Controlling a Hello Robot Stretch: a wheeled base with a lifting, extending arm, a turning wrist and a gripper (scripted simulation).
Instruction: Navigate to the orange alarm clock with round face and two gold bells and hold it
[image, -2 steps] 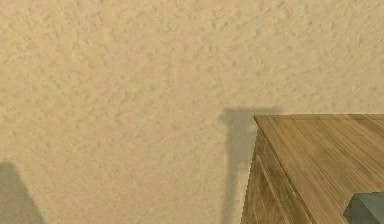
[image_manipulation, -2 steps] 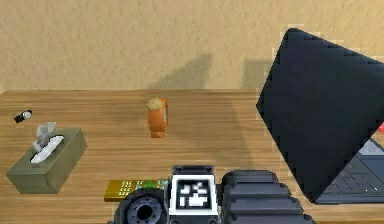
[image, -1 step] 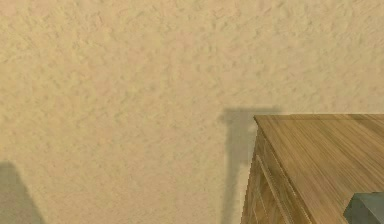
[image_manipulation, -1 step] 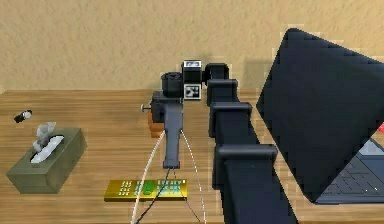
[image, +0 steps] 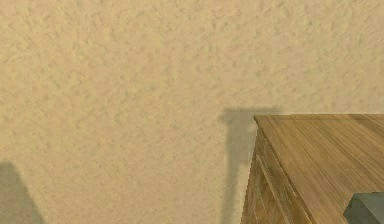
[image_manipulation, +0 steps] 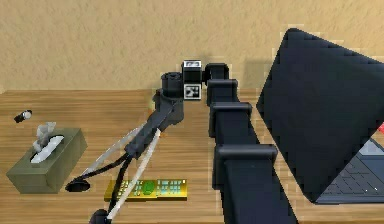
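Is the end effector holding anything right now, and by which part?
No, nothing: the end effector shows empty against the wooden tabletop, and a flat yellow-green thing lies right by its fingers.

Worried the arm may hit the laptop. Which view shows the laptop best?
The arm side view: the laptop stands on the wooden table right of the arm, dark screen and some keyboard visible. The forward view gives a grey corner at its lower right, that of the tissue box.

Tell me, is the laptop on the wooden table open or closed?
Open. The laptop has its dark lid raised above the keyboard base, which lies flat on the table.
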